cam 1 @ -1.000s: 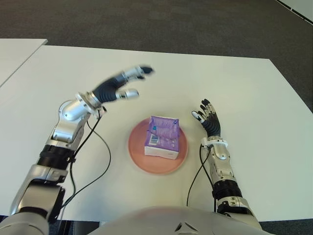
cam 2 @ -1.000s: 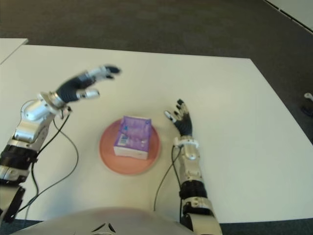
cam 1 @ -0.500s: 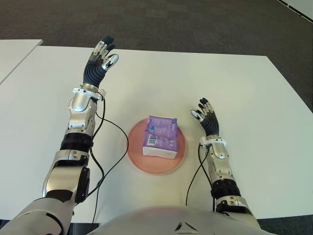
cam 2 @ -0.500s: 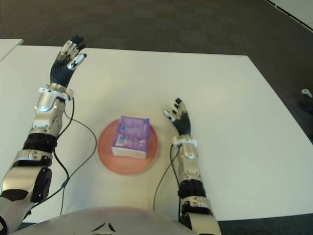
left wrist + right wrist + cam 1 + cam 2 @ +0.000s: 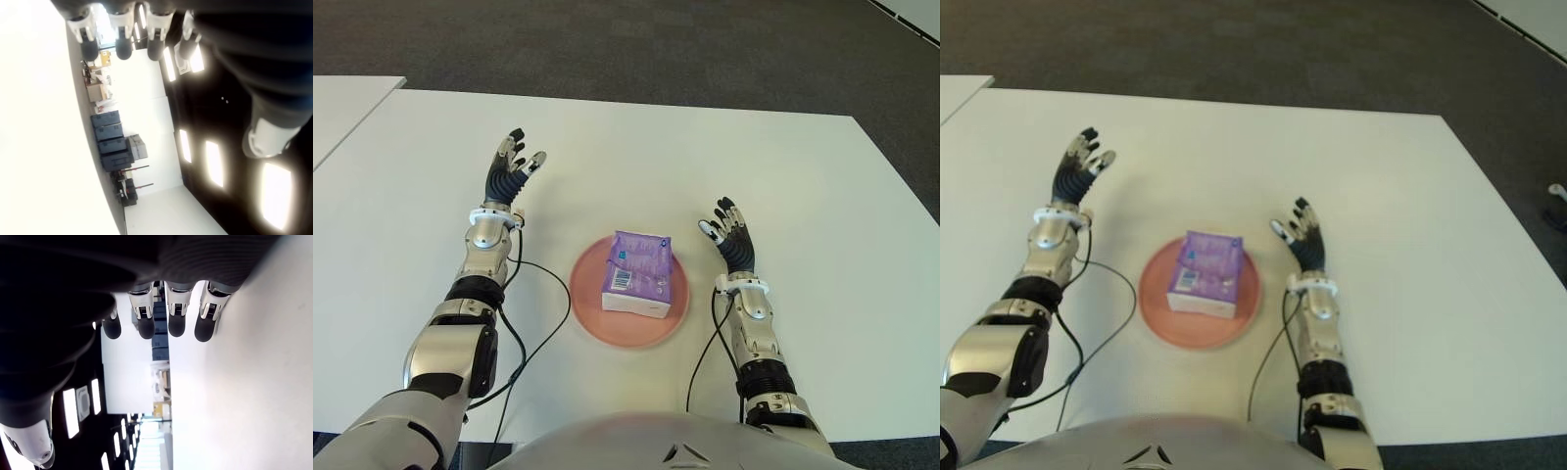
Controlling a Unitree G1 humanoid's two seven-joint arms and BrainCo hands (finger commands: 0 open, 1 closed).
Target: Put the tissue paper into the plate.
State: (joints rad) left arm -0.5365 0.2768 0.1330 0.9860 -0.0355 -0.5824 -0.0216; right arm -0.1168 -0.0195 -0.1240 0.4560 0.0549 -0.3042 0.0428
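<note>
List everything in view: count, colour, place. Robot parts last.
tissue paper pack: 1, purple top with white sides, lying in the plate
plate: 1, pink, round, on the table between the two hands, near the robot
table: 1, white, fills most of the view
second table: 1, white, only its corner shows at the far left
floor: dark grey carpet beyond the tables
cables: 4, black, two running by each forearm
left hand: 1, black and silver, fingers spread, empty, left of the plate
right hand: 1, black and silver, fingers spread, empty, right of the plate
</note>
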